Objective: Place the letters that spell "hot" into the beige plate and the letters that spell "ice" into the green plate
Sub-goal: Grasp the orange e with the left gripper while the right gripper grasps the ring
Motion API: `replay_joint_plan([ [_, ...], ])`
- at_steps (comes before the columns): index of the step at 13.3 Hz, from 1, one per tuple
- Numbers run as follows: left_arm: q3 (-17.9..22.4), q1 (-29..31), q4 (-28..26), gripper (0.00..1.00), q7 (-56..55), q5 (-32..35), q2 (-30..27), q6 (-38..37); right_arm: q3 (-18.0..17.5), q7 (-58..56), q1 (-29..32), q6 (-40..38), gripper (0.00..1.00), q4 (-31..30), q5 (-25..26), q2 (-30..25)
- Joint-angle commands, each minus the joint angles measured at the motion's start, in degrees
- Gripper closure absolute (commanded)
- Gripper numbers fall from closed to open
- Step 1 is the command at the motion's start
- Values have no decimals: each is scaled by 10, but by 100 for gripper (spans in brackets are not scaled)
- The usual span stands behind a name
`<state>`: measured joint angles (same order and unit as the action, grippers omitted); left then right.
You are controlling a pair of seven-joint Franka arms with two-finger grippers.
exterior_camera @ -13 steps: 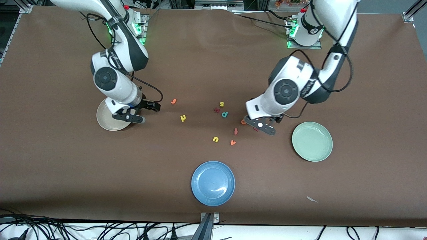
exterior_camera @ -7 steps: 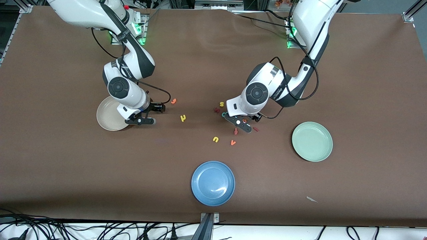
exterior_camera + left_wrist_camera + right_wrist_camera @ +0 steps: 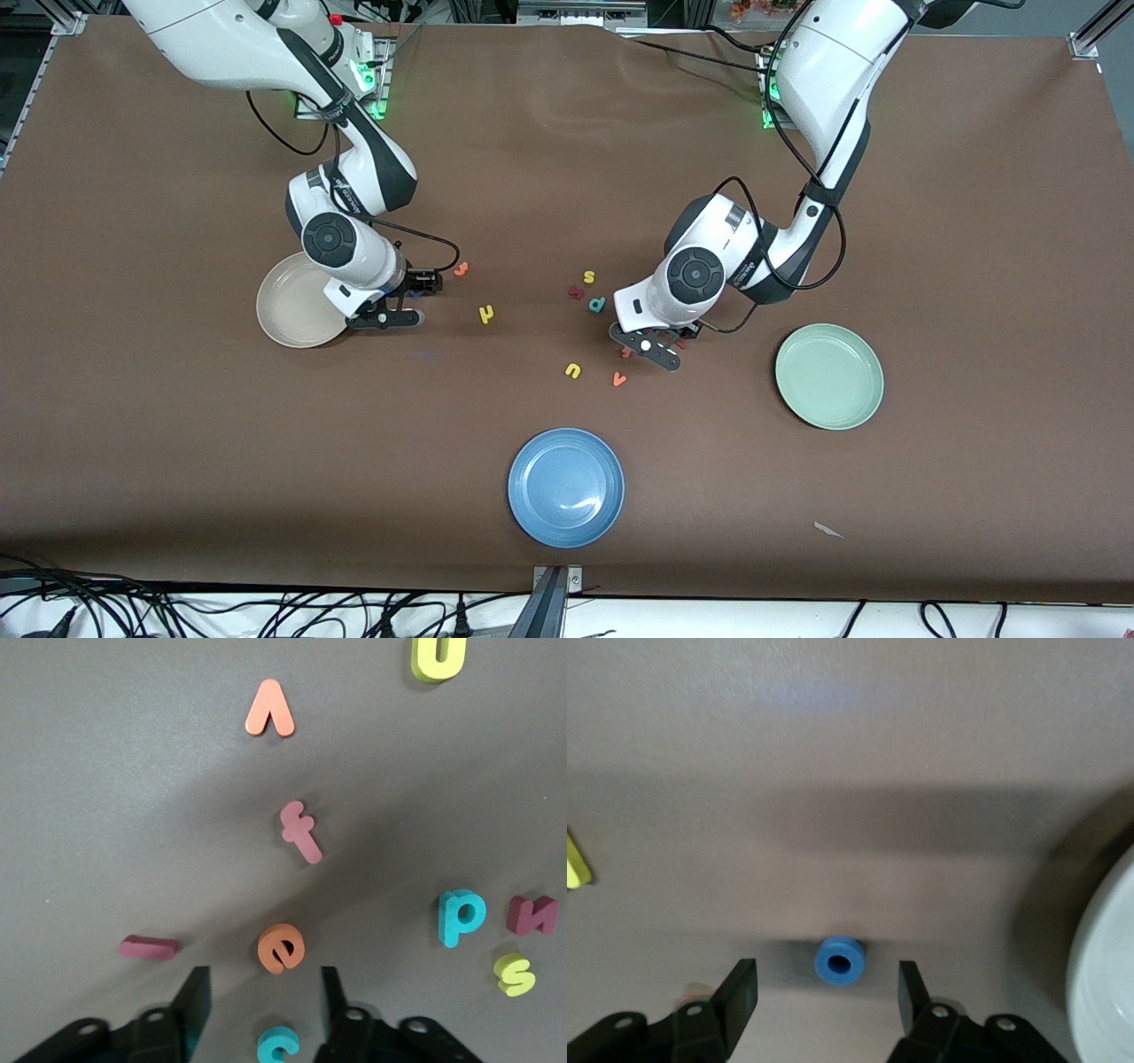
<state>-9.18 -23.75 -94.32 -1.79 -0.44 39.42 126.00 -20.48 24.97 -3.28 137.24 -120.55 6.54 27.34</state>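
My left gripper (image 3: 263,988) hangs open low over the letter cluster (image 3: 664,341). The teal c (image 3: 282,1045) lies between its fingers, untouched. The orange e (image 3: 281,948) is just past the fingertips and the dark red i (image 3: 148,946) lies to one side. My right gripper (image 3: 825,985) is open beside the beige plate (image 3: 282,312), low over the table (image 3: 399,310). The blue o (image 3: 839,961) sits just past its fingertips, centred on the gap. The yellow h (image 3: 485,314) and orange t (image 3: 461,268) lie toward the middle. The green plate (image 3: 829,376) holds nothing.
A blue plate (image 3: 566,486) stands near the front edge. Spare letters lie round the left gripper: red-orange f (image 3: 301,831), orange v (image 3: 269,709), yellow u (image 3: 438,657), teal p (image 3: 461,915), yellow s (image 3: 514,974) and a dark red letter (image 3: 532,914). A paper scrap (image 3: 828,530) lies nearer the camera than the green plate.
The left arm swung from beside the green plate in over the letters, and its jaws narrowed. The right gripper shifted slightly off the beige plate toward the middle, its jaws narrowing too.
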Motion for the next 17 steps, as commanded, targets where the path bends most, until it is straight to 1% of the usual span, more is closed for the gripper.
replay_joint_plan([
  [1, -3, 2, -6, 46, -2, 12, 7, 23, -3, -4, 1, 15, 35, -14, 8, 2],
  [3, -3, 1, -17, 45, -3, 12, 9, 44, -3, -5, 0, 19, 36, -14, 8, 8],
  [4, -3, 1, -26, 42, -3, 12, 10, 55, -3, -5, 0, 24, 38, -14, 12, 11],
  [6, -2, -1, -40, 42, -3, 14, 10, 80, -3, -5, 0, 34, 38, -14, 15, 17],
  [8, -2, -2, -43, 46, -3, 14, 11, 83, -3, -4, 0, 48, 39, -14, 15, 23],
  [11, -2, -4, -43, 89, -3, 14, 11, 88, -3, -4, 0, 48, 51, -14, 15, 22],
  [12, -2, -4, -43, 98, -4, 14, 10, 87, -3, -4, 1, 48, 52, -14, 15, 22],
  [13, -2, -4, -42, 100, -3, 14, 7, 82, -3, -4, 1, 47, 55, -14, 15, 21],
  [14, -2, -2, -40, 100, -3, 14, 2, 79, -3, -3, 1, 47, 60, -14, 15, 21],
  [17, 0, 15, -30, 100, 3, 14, -33, 38, -3, -1, 1, 46, 69, -14, 15, 20],
])
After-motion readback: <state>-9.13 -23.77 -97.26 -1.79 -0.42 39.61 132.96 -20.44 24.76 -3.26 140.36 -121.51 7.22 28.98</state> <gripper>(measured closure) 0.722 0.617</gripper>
